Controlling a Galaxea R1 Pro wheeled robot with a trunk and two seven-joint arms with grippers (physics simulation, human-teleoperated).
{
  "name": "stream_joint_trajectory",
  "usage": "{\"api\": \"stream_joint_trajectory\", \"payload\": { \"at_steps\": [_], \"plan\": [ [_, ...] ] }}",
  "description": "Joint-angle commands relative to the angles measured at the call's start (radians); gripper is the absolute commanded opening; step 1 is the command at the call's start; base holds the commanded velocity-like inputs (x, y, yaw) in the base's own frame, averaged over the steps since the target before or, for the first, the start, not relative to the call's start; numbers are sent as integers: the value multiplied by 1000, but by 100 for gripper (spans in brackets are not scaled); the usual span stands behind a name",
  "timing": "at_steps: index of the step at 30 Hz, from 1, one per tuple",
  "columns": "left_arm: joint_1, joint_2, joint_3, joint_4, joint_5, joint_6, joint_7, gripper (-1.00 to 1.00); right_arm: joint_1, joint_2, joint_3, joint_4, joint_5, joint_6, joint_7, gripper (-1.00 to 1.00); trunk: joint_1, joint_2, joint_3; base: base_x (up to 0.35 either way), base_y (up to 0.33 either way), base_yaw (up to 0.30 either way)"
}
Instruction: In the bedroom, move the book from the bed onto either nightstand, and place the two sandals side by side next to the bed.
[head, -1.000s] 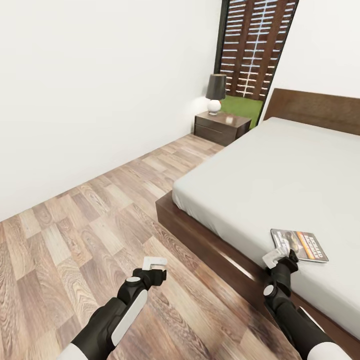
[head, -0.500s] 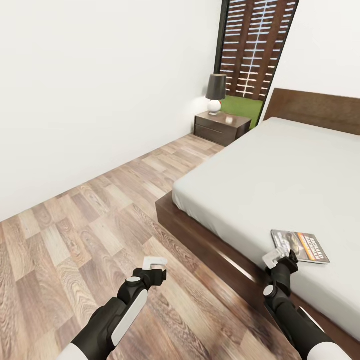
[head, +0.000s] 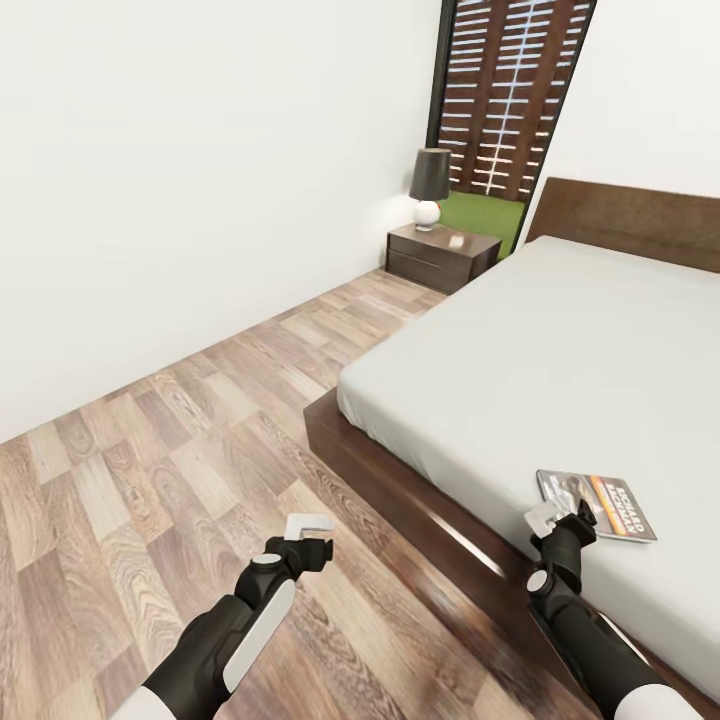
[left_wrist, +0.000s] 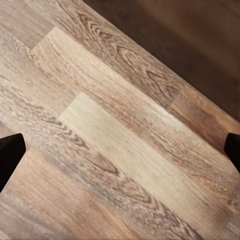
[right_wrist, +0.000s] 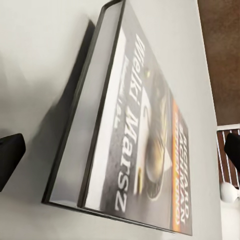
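Book (head: 598, 505) lies flat on the bed (head: 560, 360), not yet lifted, right gripper (head: 561, 510) spread open just beside it; nightstand (head: 441, 254) placement and sandals outstanding; left gripper (head: 305, 531) open, empty.

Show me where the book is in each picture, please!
Head view: the book lies on the bed's grey mattress near its foot edge, at lower right, just past the right gripper.
Right wrist view: the book is seen close up, flat on the mattress, cover facing up.
Left wrist view: wood floor, no book.
Shared landmark: the orange band on the cover, seen in head and right wrist views.
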Motion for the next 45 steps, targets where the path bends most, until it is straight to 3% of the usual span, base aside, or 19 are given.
{"api": "stream_joint_trajectory", "payload": {
  "at_steps": [1,45],
  "plan": [
    [-1,0,-2,-1,11,2,10,100,-1,-1,4,0,6,8,-3,100,0,0,-1,42,-65,0],
    [0,1,-4,-37,11,0,8,100,-1,-1,7,-2,6,8,-3,100,0,0,-1,-31,-10,0]
  ]
}}
